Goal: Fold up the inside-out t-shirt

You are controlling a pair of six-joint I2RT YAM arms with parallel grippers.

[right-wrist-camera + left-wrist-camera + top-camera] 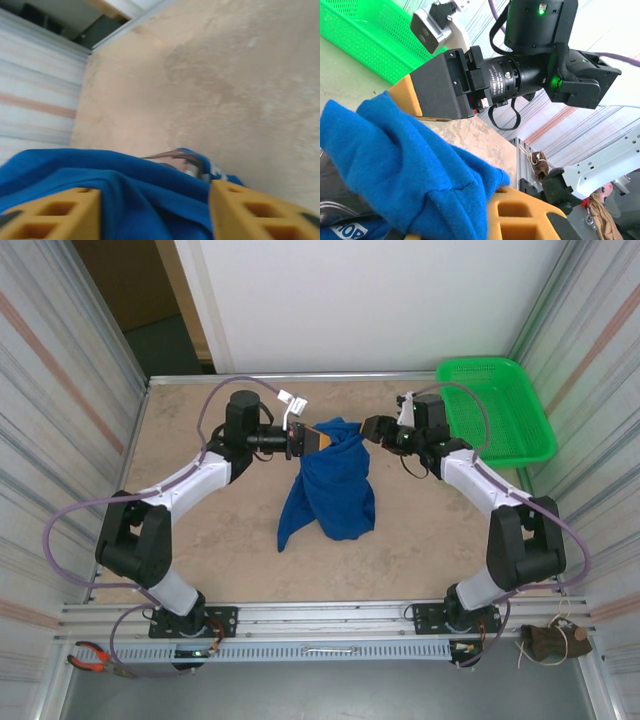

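Note:
The royal-blue t-shirt (330,495) hangs bunched from my left gripper (318,438), and its lower end rests on the table (200,530). The left gripper (470,220) is shut on a thick fold of the shirt (395,160). My right gripper (370,428) is lower than it, at the shirt's top right edge. In the right wrist view its yellow fingers (260,212) stand wide apart, so the right gripper (155,205) is open with blue cloth (125,185) lying loosely between them. A bit of the white printed graphic (195,167) peeks out of the folds.
A green mesh basket (495,410) stands at the back right corner, close behind the right arm. Corrugated walls close in both sides. Red-handled pliers (95,658) lie on the front rail at the left. Bare tabletop lies left and right of the shirt.

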